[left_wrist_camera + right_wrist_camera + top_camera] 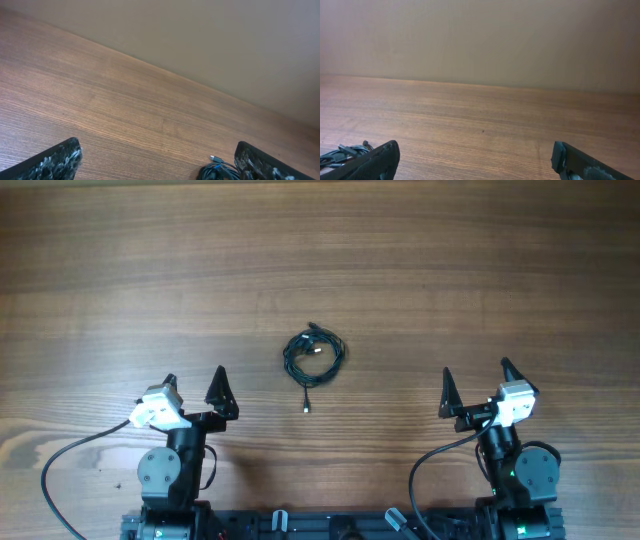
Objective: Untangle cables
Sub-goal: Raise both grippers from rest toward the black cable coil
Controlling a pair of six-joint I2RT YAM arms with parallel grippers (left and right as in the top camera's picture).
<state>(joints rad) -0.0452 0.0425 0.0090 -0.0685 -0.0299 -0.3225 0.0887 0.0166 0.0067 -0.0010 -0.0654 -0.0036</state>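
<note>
On the table [450, 260], near its middle, lie the cables [313, 354], a small black coil with one plug end trailing toward 6 o'clock. From the coil, the left gripper [195, 385] sits between 8 and 9 o'clock and the right gripper [477, 375] near 3 o'clock. Both have jaws spread wide, hold nothing, and are well apart from the coil.
</note>
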